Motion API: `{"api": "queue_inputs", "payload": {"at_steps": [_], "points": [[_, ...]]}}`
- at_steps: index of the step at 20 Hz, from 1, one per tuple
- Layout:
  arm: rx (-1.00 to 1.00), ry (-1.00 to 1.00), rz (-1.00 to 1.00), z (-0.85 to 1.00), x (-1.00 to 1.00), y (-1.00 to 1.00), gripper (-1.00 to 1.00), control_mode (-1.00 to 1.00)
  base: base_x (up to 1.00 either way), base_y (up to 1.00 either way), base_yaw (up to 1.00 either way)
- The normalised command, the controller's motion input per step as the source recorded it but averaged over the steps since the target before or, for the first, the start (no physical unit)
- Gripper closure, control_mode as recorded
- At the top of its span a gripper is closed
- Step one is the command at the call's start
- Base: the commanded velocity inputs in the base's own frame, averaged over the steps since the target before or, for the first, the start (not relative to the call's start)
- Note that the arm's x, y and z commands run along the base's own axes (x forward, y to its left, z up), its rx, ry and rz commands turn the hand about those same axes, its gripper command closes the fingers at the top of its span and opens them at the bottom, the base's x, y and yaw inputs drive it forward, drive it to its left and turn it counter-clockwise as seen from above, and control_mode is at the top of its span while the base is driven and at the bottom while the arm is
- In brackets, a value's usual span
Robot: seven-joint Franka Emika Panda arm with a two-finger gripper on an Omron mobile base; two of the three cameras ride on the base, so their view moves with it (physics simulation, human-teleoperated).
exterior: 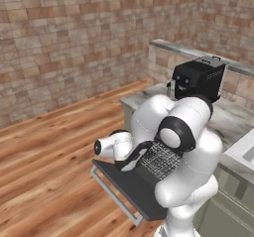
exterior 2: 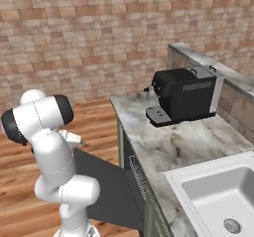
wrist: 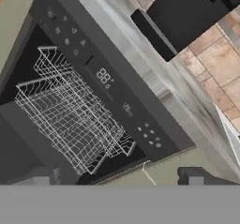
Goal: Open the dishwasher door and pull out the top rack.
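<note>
Dishwasher door [exterior: 130,182] is down flat, handle bar at its outer edge toward the floor; top rack [wrist: 70,113] sits in the cavity below the control strip [wrist: 108,80], looks still pushed in; fingers [wrist: 117,183] spread wide, holding nothing, hovering over the open door, out in front of the rack; rack's long axis runs parallel to the bench [exterior 2: 173,142] front; pull direction is out over the door, open wood floor [exterior: 44,171] beyond, plenty of room imo.
</note>
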Motion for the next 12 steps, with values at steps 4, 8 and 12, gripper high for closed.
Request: {"api": "queue_inputs", "payload": {"at_steps": [4, 8, 12], "points": [[-0.06, -0.59, -0.07, 0.00, 0.10, 0.02, -1.00, -1.00, 0.00, 0.00, 0.00], [0.00, -0.53, -0.17, -0.08, 0.02, 0.00, -1.00, -1.00, 0.00, 0.00, 0.00], [0.02, -0.38, -0.21, -0.11, 0.09, 0.00, -1.00, -1.00, 0.00, 0.00, 0.00]]}}
